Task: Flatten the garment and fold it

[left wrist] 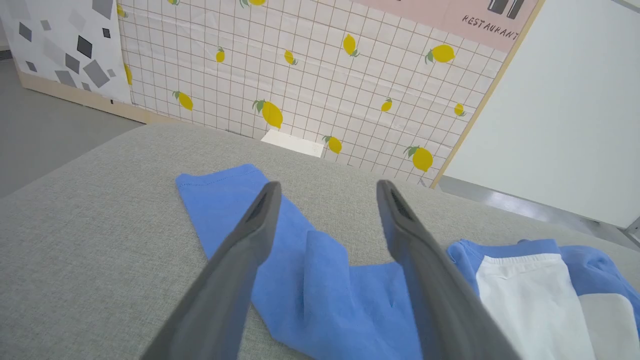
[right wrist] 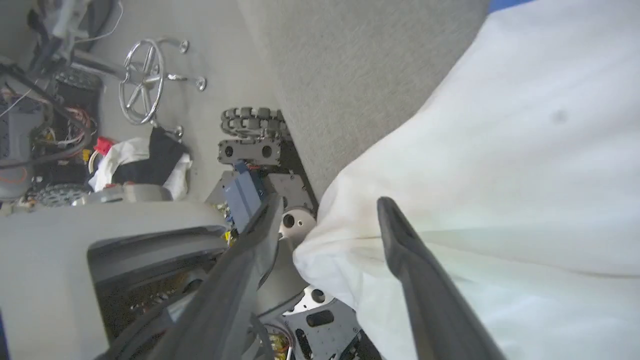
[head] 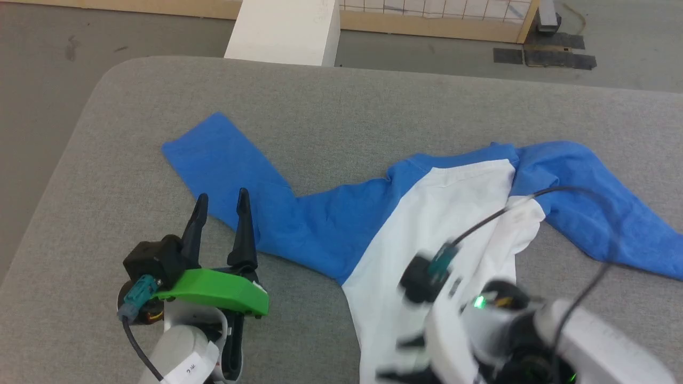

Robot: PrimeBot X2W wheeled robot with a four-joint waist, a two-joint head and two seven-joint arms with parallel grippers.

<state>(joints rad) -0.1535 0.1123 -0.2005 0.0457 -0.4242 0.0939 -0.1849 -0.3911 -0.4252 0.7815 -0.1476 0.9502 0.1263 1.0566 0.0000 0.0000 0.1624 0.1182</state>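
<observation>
Garment (head: 427, 224) was soft matt cotton-like knit. Table (head: 373, 101) cover was grey woven cloth, matt, slightly rough. Left gripper (head: 222, 194) had matt dark plastic fingers (head: 245, 229); green shell (head: 224, 290) behind them was smooth, semi-gloss plastic. Backdrop panel (left wrist: 300, 75) looked like printed sheet, wood-framed. Castor base (right wrist: 145, 82) was shiny chrome.

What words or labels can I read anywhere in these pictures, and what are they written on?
"RESTAURANT": dark capitals on the pink wall panel, in the left wrist view.
Larger dark shapes above that word: cut off by the picture's edge, unreadable.
White sticker on the left forearm: a small mark, too small to read.
Garment: no print that I can see.
</observation>
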